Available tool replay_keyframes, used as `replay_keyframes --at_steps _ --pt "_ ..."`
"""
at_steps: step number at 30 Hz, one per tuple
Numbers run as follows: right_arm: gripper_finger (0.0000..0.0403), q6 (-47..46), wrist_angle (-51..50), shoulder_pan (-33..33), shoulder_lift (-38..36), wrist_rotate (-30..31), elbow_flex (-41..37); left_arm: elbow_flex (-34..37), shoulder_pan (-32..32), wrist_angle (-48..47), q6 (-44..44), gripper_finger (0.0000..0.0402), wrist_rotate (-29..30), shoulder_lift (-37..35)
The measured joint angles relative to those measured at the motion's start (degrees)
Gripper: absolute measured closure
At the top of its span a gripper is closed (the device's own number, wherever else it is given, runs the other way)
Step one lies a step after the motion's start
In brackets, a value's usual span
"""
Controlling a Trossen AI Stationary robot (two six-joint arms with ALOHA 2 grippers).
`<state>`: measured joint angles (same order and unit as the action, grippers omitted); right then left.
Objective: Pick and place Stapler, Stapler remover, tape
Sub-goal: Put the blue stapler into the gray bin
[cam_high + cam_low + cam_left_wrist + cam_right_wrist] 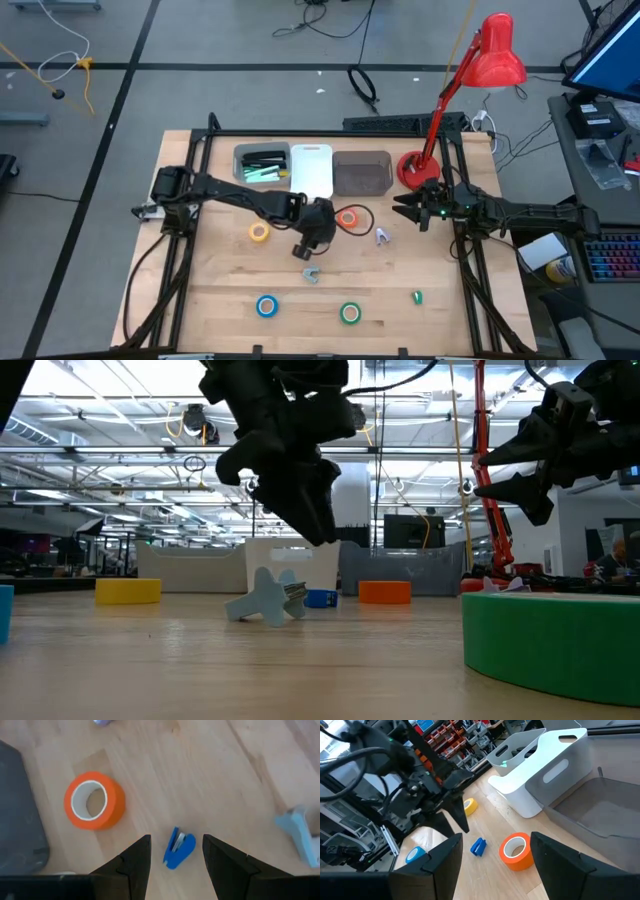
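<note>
Wooden bench (220,300) strewn with tape rolls, bins lined along the far edge, ready for sorting. Left gripper (174,857) hovers over a small blue stapler (178,848), partly open, empty, fingers straddling it as if lining up a grab. Orange tape roll (93,800) sits just beside. Right gripper (408,210) waits near the red lamp (495,50), spread wide, holding nothing.

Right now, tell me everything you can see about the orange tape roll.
The orange tape roll is a small ring of glossy orange tape around a pale core, hollow through the middle. It lies flat on its side on the wooden table, just in front of the grey bin. Nothing touches it. A small blue stapler lies close by, under the left hand, whose fingers are open.
</note>
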<state>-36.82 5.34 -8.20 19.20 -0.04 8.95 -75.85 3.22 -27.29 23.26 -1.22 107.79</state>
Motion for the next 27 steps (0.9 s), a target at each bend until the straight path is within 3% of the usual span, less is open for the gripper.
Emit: replay_keyframes --at_steps 8,27 --pt "0.0174 0.0 0.0 0.0 0.0 0.0 0.0 0.0 -2.5 0.2 2.3 0.0222 -5.1 1.2" --pt "0.0174 0.0 0.0 0.0 0.0 0.0 0.0 0.0 -2.6 0.3 8.6 0.0222 -6.5 5.3"
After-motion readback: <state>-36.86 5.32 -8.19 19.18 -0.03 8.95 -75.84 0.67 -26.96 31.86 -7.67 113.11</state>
